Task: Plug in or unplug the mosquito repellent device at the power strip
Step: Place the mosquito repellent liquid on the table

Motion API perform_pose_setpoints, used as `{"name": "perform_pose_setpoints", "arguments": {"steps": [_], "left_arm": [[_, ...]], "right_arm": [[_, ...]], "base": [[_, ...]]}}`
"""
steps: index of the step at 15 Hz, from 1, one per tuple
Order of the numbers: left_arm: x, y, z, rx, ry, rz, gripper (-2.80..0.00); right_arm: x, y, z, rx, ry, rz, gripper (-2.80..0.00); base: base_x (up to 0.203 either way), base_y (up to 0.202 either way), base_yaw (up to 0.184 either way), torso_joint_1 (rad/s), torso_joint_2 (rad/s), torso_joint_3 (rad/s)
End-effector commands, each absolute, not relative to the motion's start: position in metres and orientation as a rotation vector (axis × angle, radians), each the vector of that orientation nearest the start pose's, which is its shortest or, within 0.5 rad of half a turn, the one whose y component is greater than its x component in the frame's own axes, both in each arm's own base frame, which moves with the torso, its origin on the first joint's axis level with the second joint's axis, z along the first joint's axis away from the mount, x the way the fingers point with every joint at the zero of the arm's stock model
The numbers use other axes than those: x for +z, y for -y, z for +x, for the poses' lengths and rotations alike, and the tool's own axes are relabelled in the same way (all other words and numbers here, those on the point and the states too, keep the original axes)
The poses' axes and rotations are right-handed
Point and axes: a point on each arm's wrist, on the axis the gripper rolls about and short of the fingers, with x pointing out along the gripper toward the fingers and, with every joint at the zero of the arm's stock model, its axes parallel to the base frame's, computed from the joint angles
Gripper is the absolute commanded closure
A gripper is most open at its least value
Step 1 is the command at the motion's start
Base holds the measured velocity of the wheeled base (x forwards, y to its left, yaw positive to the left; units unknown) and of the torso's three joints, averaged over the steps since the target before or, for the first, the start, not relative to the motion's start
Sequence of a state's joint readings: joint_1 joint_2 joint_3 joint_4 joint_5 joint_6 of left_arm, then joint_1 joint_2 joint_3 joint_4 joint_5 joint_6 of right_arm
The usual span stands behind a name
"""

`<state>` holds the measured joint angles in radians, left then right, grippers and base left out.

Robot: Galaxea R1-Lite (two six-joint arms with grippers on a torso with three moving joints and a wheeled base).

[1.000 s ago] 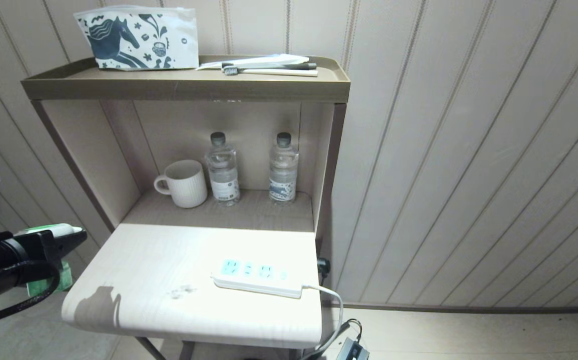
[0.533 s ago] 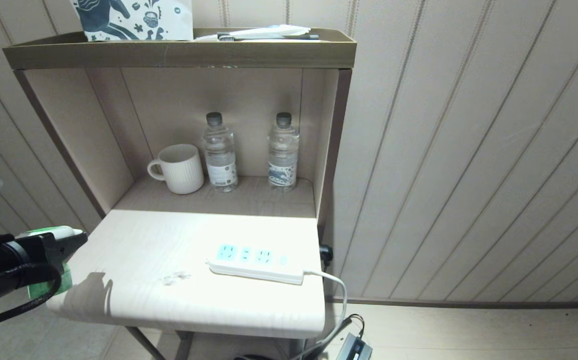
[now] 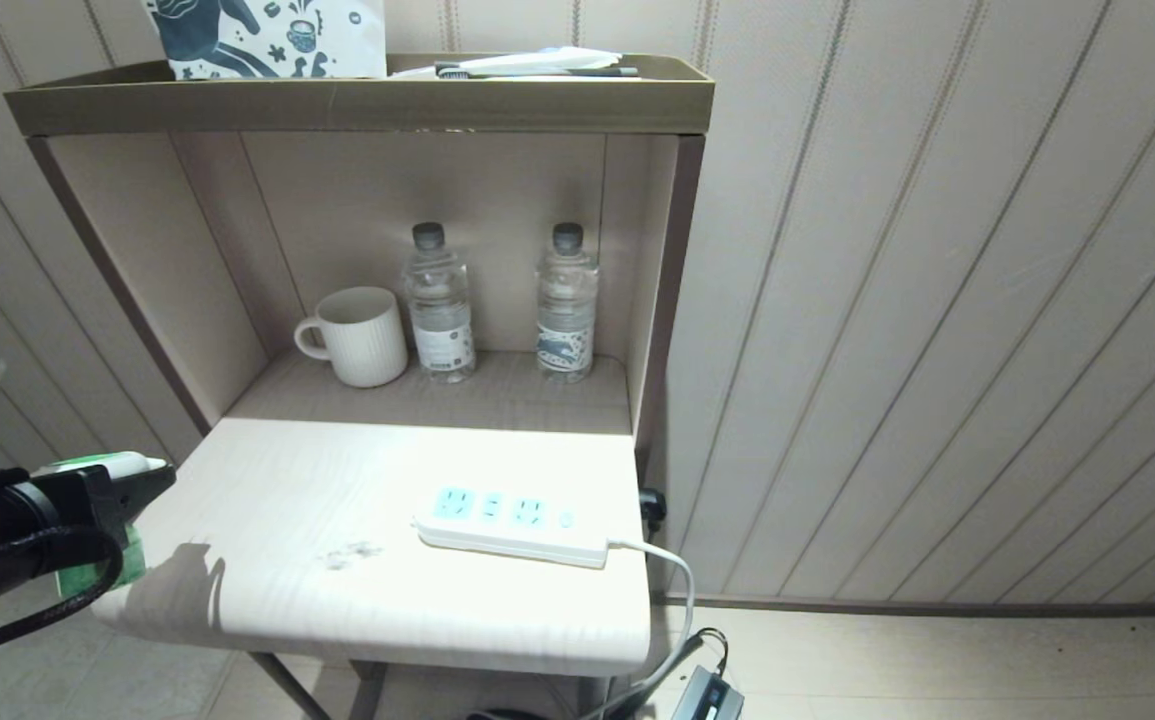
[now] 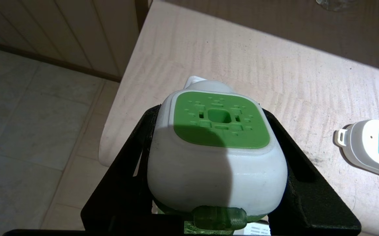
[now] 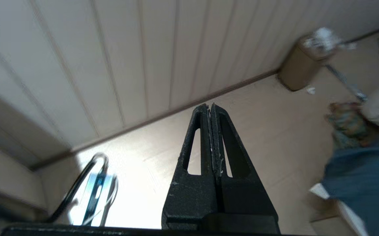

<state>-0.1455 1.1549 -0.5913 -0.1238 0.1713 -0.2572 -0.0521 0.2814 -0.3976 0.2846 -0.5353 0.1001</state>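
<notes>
The mosquito repellent device (image 4: 215, 147) has a white body with a bright green vented face, and my left gripper (image 4: 210, 109) is shut on its sides. In the head view the left gripper (image 3: 127, 480) holds the device (image 3: 102, 465) just off the left edge of the pale table (image 3: 317, 480), with its green bottle (image 3: 87, 575) hanging below. The white power strip (image 3: 512, 520) lies flat near the table's right front, its light-blue sockets facing up and nothing plugged in. It also shows in the left wrist view as the power strip (image 4: 369, 147). My right gripper (image 5: 210, 106) is shut and empty over the floor, outside the head view.
A mug (image 3: 362, 335) and two water bottles (image 3: 439, 305) (image 3: 567, 300) stand in the shelf recess behind the table. The strip's white cord (image 3: 672, 580) drops off the right edge to an adapter (image 3: 707, 695) on the floor. A bin (image 5: 302, 62) and a person's blue clothing (image 5: 366, 183) are near the right arm.
The whole head view shifted, so the shelf and table sit higher in the picture: the camera moved. The left gripper still holds the device at the table's left edge.
</notes>
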Motion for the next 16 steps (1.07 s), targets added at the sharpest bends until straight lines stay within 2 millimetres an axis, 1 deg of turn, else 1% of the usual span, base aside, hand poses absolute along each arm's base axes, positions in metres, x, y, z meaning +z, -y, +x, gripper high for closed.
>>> {"name": "perform_pose_setpoints", "arguments": {"steps": [1,3,4,6,9,13,16], "left_arm": [[0.202,0.019,0.159,0.083,-0.424,-0.186,0.0],[0.204,0.019,0.156,0.083,-0.416,-0.186,0.0],[0.204,0.019,0.156,0.083,-0.416,-0.186,0.0],[0.203,0.019,0.159,0.083,-0.417,-0.186,0.0],[0.201,0.02,0.163,0.082,-0.431,-0.183,0.0],[0.2,0.02,0.163,0.08,-0.434,-0.183,0.0],[0.196,0.021,0.169,0.08,-0.436,-0.188,0.0]], "right_arm": [[0.141,0.007,-0.016,-0.459,-0.19,0.063,0.0],[0.124,0.004,-0.007,-0.296,-0.141,0.044,0.0],[0.116,0.004,-0.005,-0.23,-0.125,0.017,0.0],[0.1,0.003,-0.014,-0.188,-0.099,0.001,0.0],[0.085,0.002,-0.029,-0.111,-0.082,-0.013,0.0],[0.083,0.003,-0.031,-0.151,-0.088,0.129,0.0],[0.083,0.003,-0.031,-0.158,-0.085,0.135,0.0]], "base": [[0.0,0.0,0.0,0.0,0.0,0.0],[0.0,0.0,0.0,0.0,0.0,0.0],[0.0,0.0,0.0,0.0,0.0,0.0],[0.0,0.0,0.0,0.0,0.0,0.0],[0.0,0.0,0.0,0.0,0.0,0.0],[0.0,0.0,0.0,0.0,0.0,0.0],[0.0,0.0,0.0,0.0,0.0,0.0]]}}
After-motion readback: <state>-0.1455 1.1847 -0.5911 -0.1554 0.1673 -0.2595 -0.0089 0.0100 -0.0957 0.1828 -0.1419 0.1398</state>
